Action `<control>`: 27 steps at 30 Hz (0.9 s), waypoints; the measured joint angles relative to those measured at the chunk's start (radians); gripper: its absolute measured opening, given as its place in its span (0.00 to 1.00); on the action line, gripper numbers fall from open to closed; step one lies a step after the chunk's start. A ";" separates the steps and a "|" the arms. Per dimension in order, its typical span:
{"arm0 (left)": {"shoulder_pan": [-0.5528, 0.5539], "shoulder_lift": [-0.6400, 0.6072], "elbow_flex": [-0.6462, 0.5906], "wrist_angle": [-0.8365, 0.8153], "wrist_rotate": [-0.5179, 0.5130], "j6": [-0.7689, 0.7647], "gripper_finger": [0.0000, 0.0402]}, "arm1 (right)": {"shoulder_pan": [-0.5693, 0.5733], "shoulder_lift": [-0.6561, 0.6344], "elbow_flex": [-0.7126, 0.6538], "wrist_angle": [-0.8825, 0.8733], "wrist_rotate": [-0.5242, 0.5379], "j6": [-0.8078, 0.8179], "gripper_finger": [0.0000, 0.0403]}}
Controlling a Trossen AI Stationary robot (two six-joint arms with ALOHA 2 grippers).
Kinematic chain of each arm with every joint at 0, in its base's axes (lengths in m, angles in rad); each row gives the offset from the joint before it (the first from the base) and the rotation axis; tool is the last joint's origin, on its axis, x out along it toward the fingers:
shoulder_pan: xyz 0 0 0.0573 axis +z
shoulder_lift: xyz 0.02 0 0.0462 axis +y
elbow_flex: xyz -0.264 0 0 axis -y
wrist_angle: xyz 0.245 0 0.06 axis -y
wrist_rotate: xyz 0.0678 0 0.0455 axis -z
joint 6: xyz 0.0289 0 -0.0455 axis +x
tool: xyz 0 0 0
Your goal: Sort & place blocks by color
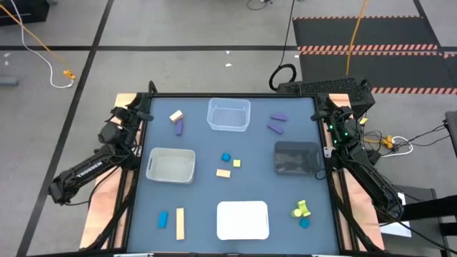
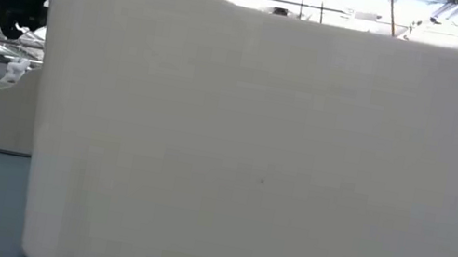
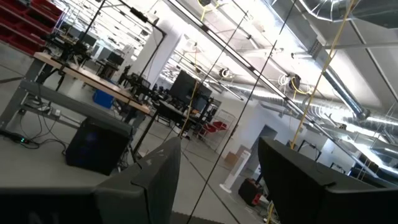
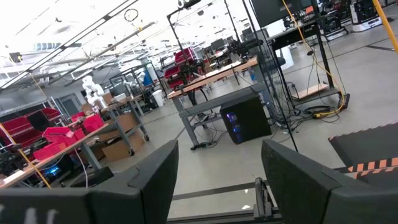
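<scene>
Both arms were parked at the table's edges. The left gripper sat at the far-left edge and the right gripper at the far-right edge, each clear of every block. In both wrist views the fingers stood spread with open room showing between them, holding nothing.

The blocks lay scattered over the blue-grey table. At the far left, a tan block lay just beside a purple block. At the far right, 2 purple blocks lay close together. Near the middle, a blue cube, a yellow cube and a tan bar formed a loose group. At the near left, a blue block lay beside a long tan bar. At the near right, yellow-green blocks touched a blue block.

4 bins stood among them, none visibly holding a block: a clear bin far, a grey bin left, a dark bin right and a white bin near. The white bin's wall filled most of the low view.
</scene>
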 joint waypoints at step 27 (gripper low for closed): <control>0.000 0.000 0.000 0.000 0.000 0.000 0.54 | 0.000 0.011 0.000 0.143 -0.134 0.173 0.55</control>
